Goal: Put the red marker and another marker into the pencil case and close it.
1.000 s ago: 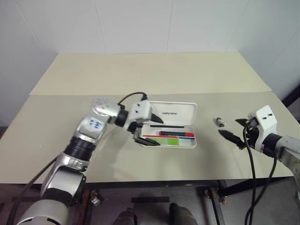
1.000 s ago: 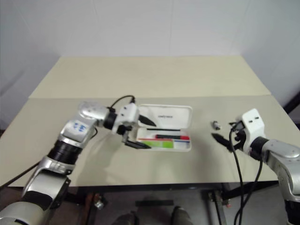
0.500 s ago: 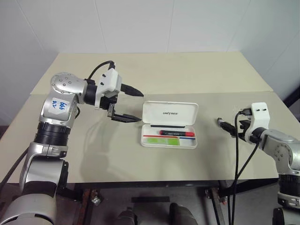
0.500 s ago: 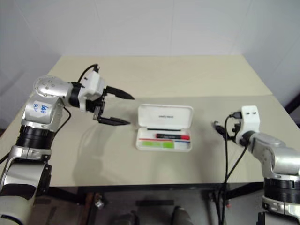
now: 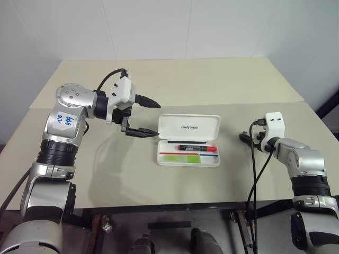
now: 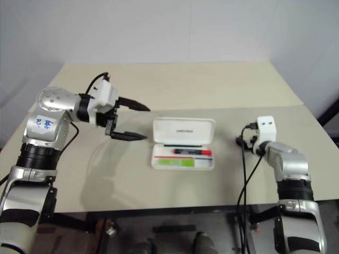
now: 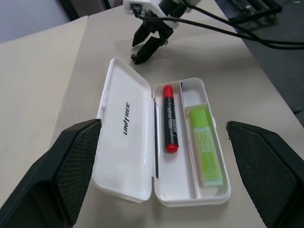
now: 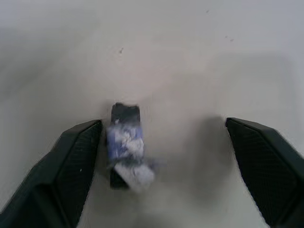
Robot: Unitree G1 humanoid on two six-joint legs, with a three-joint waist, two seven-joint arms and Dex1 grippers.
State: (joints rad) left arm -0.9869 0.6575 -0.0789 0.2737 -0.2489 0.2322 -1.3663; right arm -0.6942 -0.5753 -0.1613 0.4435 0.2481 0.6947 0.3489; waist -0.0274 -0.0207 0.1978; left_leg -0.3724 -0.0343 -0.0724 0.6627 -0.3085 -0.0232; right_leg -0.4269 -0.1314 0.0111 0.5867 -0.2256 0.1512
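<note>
glossy white hard-plastic pencil case; matt, smooth beige table; claw fingers black, finely cross-hatched.

There's dark lettering reading "UNITREE" on the inside of the open lid of the pencil case, clearest from the left wrist camera, where the word runs along the lid's length. On the left arm's silver upper segment sits a white label with blue handwriting in two short lines. Small print shows on the black band of the red marker, and it can't be read.
</note>
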